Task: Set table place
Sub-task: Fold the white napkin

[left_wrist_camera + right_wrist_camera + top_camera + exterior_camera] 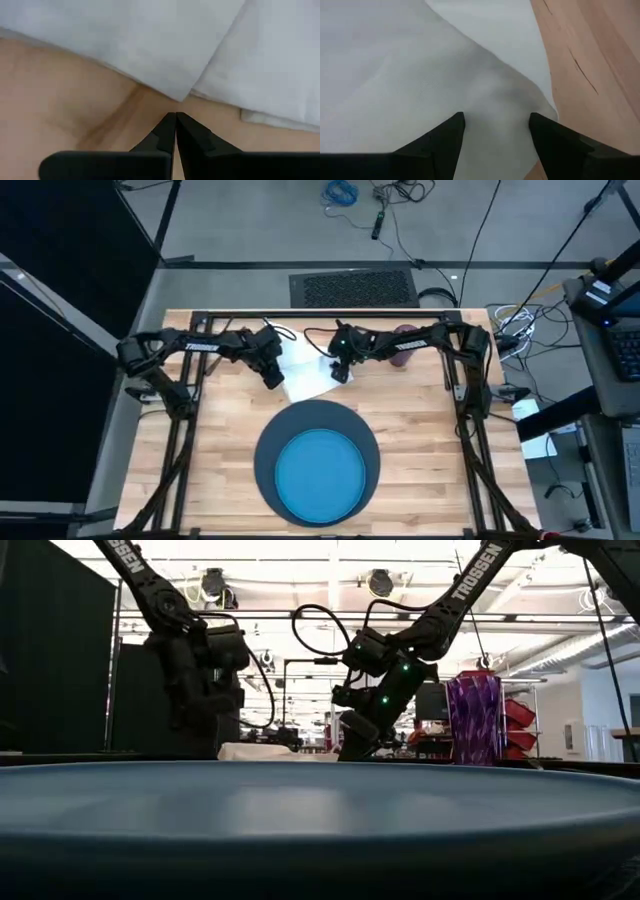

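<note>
We see the white napkin (pixel 308 372) lying on the far half of the wooden table (pixel 420 430), between the two grippers and just beyond the far rim of the navy mat (pixel 268 442). The left gripper (pixel 272 377) sits at the napkin's left edge; in its wrist view its fingers (pixel 165 131) are pressed together, tips on bare wood just short of a napkin corner (pixel 165 55), pinching nothing. The right gripper (pixel 342 372) is down at the napkin's right edge; its wrist view shows the fingers (pixel 445 134) spread wide with the cloth (pixel 420 75) lying between and beneath them, a fold rising in the gap — not yet gripped.

The bright blue plate (pixel 322 472) rests centred on the mat with nothing in it; its rim (pixel 320 800) fills the foreground of the low view. The purple cup (pixel 473 718) stands upright at the far right, behind the right arm — we cannot tell what it holds.

Both arms carry the white word "TROSSEN" (pixel 476 572) along the forearm.
</note>
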Tool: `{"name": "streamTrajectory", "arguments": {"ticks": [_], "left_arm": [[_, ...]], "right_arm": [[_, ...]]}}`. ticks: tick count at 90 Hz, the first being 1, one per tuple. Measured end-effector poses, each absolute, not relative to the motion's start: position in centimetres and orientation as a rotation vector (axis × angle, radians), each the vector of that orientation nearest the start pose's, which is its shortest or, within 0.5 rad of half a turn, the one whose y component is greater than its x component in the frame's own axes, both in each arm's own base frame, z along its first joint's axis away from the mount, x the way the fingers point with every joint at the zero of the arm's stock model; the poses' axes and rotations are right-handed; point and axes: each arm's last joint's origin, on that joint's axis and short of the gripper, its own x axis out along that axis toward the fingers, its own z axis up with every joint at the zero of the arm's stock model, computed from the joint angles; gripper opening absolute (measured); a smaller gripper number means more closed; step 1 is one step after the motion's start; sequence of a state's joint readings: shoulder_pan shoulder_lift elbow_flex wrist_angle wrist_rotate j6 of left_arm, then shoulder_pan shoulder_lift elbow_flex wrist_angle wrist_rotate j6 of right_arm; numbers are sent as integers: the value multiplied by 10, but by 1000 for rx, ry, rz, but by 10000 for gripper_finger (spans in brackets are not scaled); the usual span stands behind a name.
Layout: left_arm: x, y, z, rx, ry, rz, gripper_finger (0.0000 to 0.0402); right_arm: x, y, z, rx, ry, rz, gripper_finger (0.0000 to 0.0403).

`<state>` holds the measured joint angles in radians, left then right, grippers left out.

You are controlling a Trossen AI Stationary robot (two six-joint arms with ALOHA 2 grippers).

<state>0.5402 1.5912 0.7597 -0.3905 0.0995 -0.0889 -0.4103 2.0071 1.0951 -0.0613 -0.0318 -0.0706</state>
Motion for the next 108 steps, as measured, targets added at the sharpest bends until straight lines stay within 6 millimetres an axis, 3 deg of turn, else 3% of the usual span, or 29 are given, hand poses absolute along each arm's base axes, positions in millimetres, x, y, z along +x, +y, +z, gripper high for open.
{"name": "streamTrajectory", "arguments": {"ticks": [30,47,62,90,108], "left_arm": [[235,139,140,-430,1097,483,0],[239,139,142,-447,1046,426,0],[239,139,142,-467,1042,436,0],[239,141,142,-503,1019,485,0],[250,149,150,-446,866,520,0]], "right_arm": [[359,-155,110,128,869,-325,215],[359,-155,110,112,868,-319,215],[359,-156,110,211,845,-374,215],[360,-156,110,221,844,-383,215],[360,-156,111,224,843,-382,215]]}}
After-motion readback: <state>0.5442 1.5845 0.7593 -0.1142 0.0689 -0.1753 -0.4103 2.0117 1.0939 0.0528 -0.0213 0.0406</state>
